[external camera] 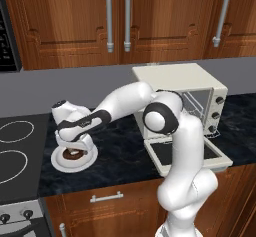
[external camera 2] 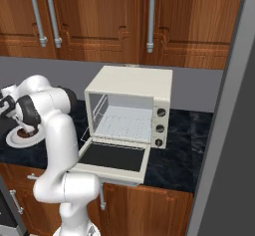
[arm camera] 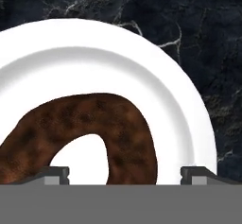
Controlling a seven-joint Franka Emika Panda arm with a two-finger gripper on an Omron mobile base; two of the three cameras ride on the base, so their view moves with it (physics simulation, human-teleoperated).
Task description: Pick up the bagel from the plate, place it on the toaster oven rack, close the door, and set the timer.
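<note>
The gripper (arm camera: pixel 125 175) was pictured low over the plate (external camera: pixel 60 165) at the left of the dark tabletop (external camera: pixel 120 153), its jaws apart, one tip over the bagel (arm camera: pixel 94 124) and one beyond its outer edge, nothing clamped. The bagel lay on the plate. At centre right, the door (external camera 2: pixel 113 156) was seen folded down, the toaster oven rack (external camera 2: pixel 124 121) bare. One side of the ring seemed bracketed; an off-centre closure could likely tip it or slide it across the smooth plate.
</note>
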